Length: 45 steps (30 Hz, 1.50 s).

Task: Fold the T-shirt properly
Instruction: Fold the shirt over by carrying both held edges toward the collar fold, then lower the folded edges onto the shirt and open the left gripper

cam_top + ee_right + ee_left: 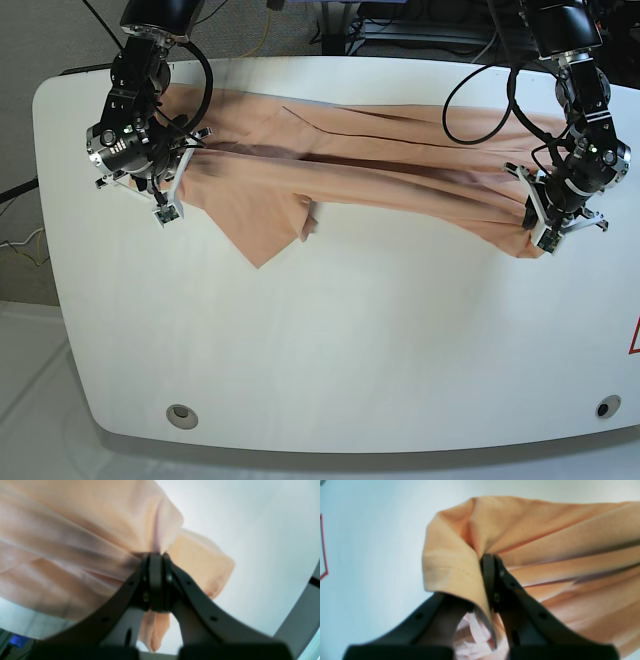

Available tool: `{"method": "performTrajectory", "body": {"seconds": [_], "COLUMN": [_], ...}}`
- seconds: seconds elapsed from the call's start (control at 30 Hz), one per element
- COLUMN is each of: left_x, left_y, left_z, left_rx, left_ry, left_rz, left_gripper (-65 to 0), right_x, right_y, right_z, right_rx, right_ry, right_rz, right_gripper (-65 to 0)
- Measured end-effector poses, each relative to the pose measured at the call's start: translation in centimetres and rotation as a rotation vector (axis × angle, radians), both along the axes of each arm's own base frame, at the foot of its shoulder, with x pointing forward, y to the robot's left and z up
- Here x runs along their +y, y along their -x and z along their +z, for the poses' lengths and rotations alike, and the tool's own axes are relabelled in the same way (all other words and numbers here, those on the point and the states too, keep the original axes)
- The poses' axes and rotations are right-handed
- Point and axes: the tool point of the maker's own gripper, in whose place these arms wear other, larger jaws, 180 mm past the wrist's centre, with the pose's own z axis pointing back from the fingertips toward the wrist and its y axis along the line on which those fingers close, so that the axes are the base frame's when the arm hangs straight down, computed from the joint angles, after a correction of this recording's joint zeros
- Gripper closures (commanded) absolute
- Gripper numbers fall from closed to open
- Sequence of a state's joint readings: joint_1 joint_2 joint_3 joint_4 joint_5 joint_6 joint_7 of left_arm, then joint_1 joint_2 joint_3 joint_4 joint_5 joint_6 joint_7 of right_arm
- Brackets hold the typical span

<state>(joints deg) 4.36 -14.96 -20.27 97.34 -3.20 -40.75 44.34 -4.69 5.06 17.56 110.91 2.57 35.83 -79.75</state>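
Where the white table [330, 370] comes nearest: two round fittings, one at seven o'clock [182, 416], the other at four [608, 407], by the clock face of the base view.
Red outline [635, 338]: at the table's side, between three and four o'clock, only partly in view.
Shirt flap [252, 230]: a pointed piece of peach cloth, lying out toward the near side, left of the middle in the base view.
Left gripper [490, 562]: near three o'clock, closed on the shirt [380, 185], with a fold of cloth hanging over the fingers (rather like a napkin).
Right gripper [158, 557]: at ten o'clock, also closed, pinching bunched shirt; loose cloth sticks out beside and below it in its wrist view.
Shirt: stretched between the grippers in long creases, its bulk across the table's far half, from ten round to two o'clock.
Cables [470, 138]: dark loops by the left arm, on the far side at one o'clock.
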Motion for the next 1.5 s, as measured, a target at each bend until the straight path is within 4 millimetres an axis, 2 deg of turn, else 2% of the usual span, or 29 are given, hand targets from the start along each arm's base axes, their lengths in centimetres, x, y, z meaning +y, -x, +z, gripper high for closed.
{"method": "performTrajectory", "body": {"seconds": [0.67,0.87,1.13,1.5], "left_x": [0.0,0.0,0.0,0.6], "left_y": [2.9,3.5,4.1,5.0], "left_z": [-2.4,-2.8,-3.2,-3.9], "left_rx": [0.079,0.093,0.109,0.142], "left_ry": [0.001,0.002,0.002,-0.045], "left_rz": [0.002,0.002,0.001,0.004], "left_gripper": [-3.1,-3.1,-3.1,-3.1], "right_x": [0.1,0.0,0.1,-0.2], "right_y": [3.2,3.5,5.0,4.8], "right_z": [-1.9,-2.1,-4.2,-4.9], "right_rx": [0.082,0.090,0.169,0.181], "right_ry": [-0.002,-0.002,-0.026,-0.035], "right_rz": [-0.001,-0.003,-0.011,-0.018], "right_gripper": [0.0,0.0,0.0,0.0]}}
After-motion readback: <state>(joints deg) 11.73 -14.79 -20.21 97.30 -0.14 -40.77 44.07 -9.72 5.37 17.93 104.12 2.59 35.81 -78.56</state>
